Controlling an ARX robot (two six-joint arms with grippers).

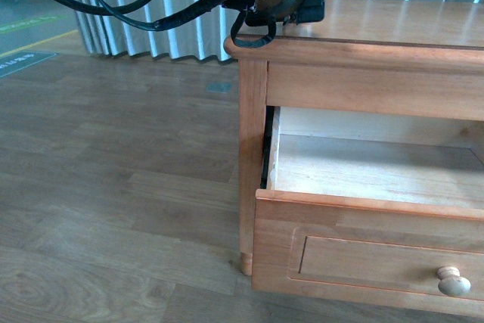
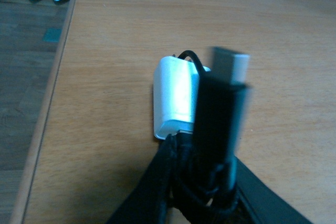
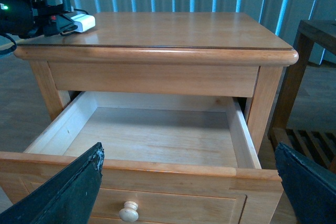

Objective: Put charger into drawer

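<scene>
The left gripper (image 3: 63, 19) sits at the charger (image 2: 176, 98) on the table top (image 3: 184, 30), maybe gripping it, I can't tell, and next must carry it into the open drawer (image 3: 157, 169).

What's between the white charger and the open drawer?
Just bare nightstand top, then its rounded front edge and the plain panel beneath. Nothing else lies between the charger and the drawer, as the right wrist view shows.
</scene>
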